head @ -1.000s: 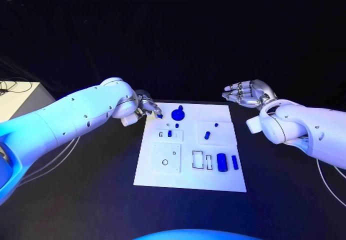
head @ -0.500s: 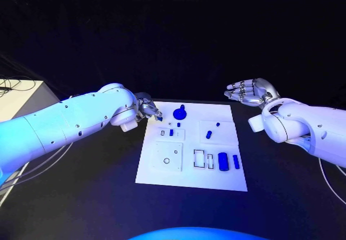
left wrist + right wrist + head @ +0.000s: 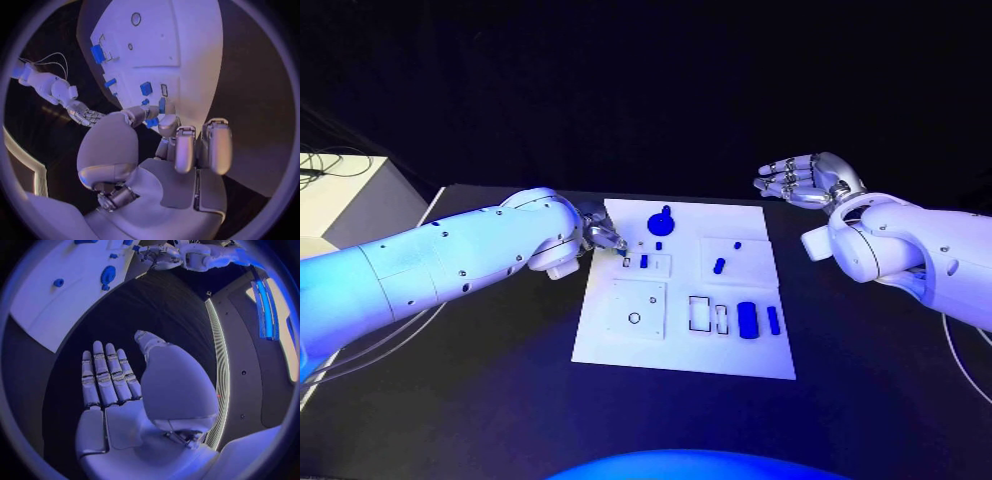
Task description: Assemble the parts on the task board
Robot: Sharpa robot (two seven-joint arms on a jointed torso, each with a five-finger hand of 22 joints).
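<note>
Head view: your left hand (image 3: 603, 238) sits at the left edge of the task board (image 3: 733, 355), over its far part, fingertips down by the small blue parts (image 3: 643, 261) there. Can't tell from here whether it has one pinched. Right hand (image 3: 805, 180) hangs off the board's far right corner, fingers close together, holding nothing. Larger parts: round blue piece (image 3: 659, 224) near the far edge, blue bar (image 3: 746, 321) and a thin one just beside it toward the near right.

Risk: those small parts lie close together, so a sloppy descent could knock a neighbour out of its recess or off the board onto the counter (image 3: 473, 400).

Left wrist view: left hand (image 3: 165, 150) has thumb and a finger closing in at a small blue part (image 3: 152, 122) at the board (image 3: 187, 50) edge; looks like touching, firm grip not confirmed. If contact is only at the tips, the piece could tip or slip as you lift.

Right wrist view: right hand (image 3: 109, 385) flat, fingers side by side, nothing in it, well clear of the board (image 3: 56, 305). Keep it there, or the arms may cross.
</note>
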